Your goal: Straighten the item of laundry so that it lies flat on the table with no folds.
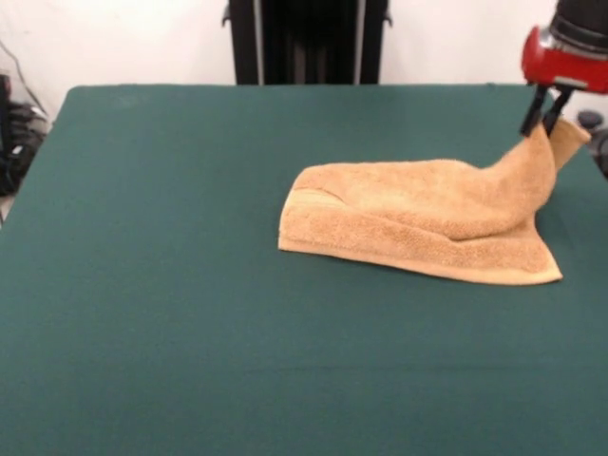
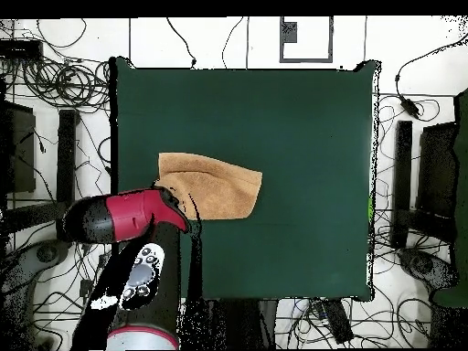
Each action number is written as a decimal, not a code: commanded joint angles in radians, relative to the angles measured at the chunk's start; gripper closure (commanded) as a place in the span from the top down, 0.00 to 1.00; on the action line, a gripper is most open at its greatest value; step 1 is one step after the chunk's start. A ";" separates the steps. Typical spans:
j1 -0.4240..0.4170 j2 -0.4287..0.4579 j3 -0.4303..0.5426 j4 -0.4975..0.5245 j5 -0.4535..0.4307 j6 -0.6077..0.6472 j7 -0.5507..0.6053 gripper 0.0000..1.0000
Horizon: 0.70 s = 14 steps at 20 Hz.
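The orange-tan towel [image 1: 418, 218] lies folded over itself on the dark green table [image 1: 171, 285], toward the right side in the front view. One corner of it is pulled up off the table at the right, and my gripper [image 1: 544, 116] is shut on that raised corner. A short flap of towel hangs past the fingers. From overhead, the towel [image 2: 218, 187] sits left of the table's middle, with the red gripper head [image 2: 151, 210] over its lower left corner, hiding that part.
The table's right edge in the front view runs close to the raised corner. Cables and dark stands [image 2: 55, 82] crowd the floor around the table [image 2: 302, 119] in the overhead view.
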 commanded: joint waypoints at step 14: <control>0.013 0.080 -0.038 -0.029 -0.026 0.087 0.112 0.00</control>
